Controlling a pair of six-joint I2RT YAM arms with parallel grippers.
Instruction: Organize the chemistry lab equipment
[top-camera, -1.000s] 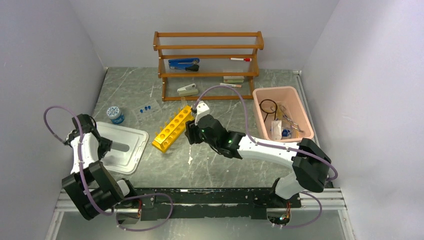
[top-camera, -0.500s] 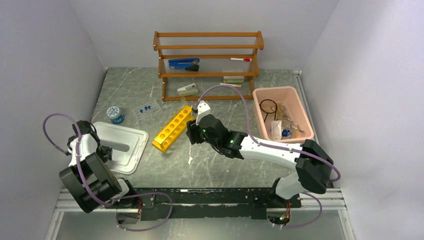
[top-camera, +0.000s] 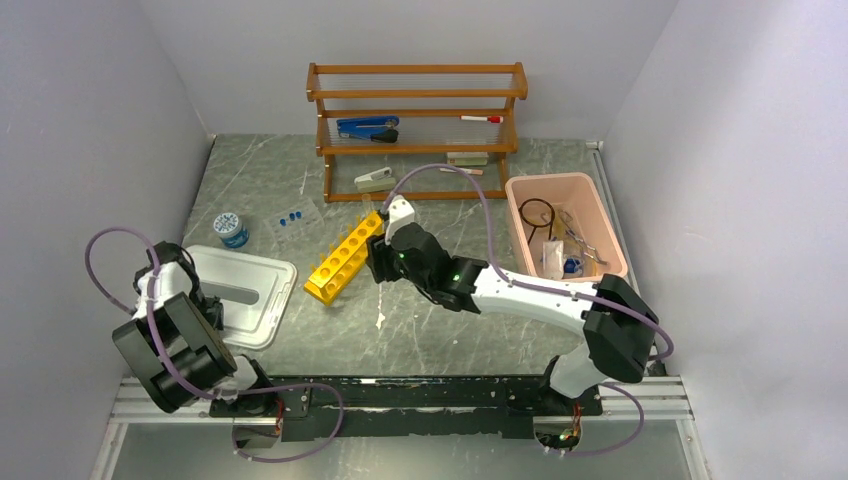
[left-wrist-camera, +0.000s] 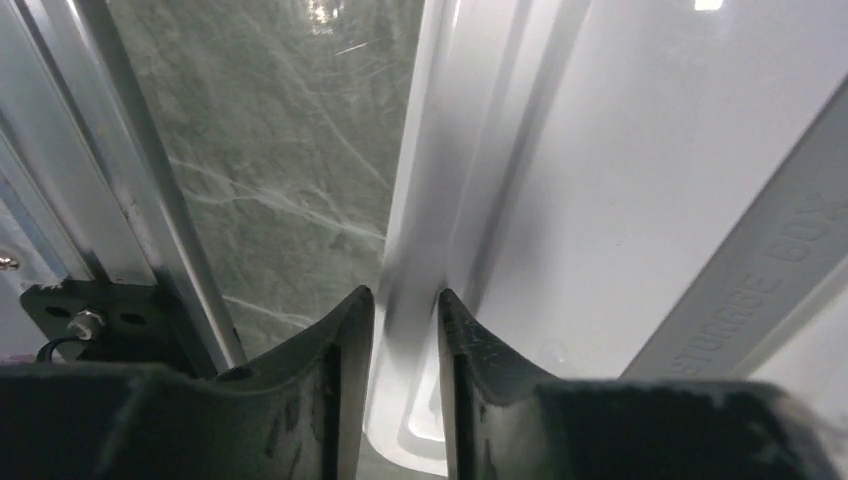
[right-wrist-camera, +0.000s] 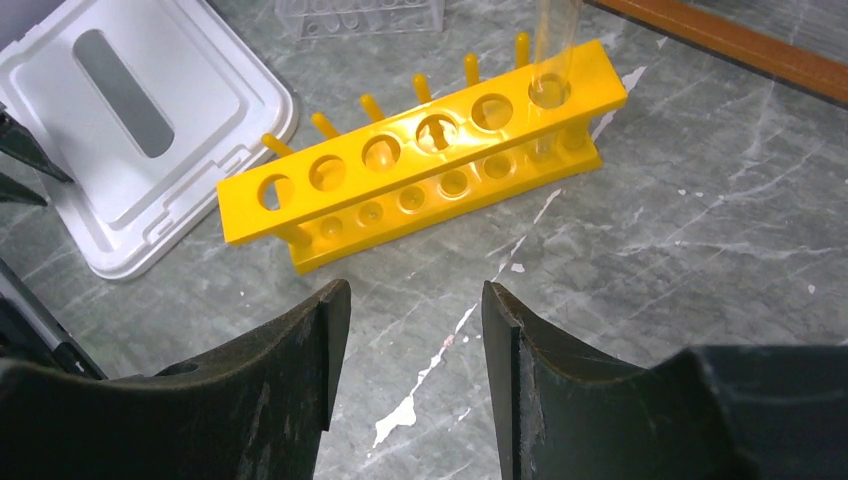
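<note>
**Near left.** The left gripper (left-wrist-camera: 405, 300) stands with its jaws close on either side of the raised rim of the white lid (left-wrist-camera: 620, 200), which lies flat on the table (top-camera: 260, 170). The rim fills the gap, but whether it is truly pinched cannot be told. Hazard: a hold on so thin an edge, far from the lid's middle, may let the lid pivot, slip out or drag.

**Centre.** The right gripper (right-wrist-camera: 415, 300) hangs open and empty over bare table, just beside the yellow test-tube rack (right-wrist-camera: 353, 188). A clear tube (right-wrist-camera: 552, 40) stands upright in the rack's end hole. Hazard: a low or skewed approach could knock the light rack and tip the tube. A dragged lid could likewise strike the rack's near end.

**Farther back.** The blue-capped tubes (top-camera: 291, 216) sit in a small clear holder on the table. Well to their right, the pink tub (top-camera: 513, 220) holds small items.

**Rearmost.** The wooden shelf (top-camera: 418, 95).
</note>
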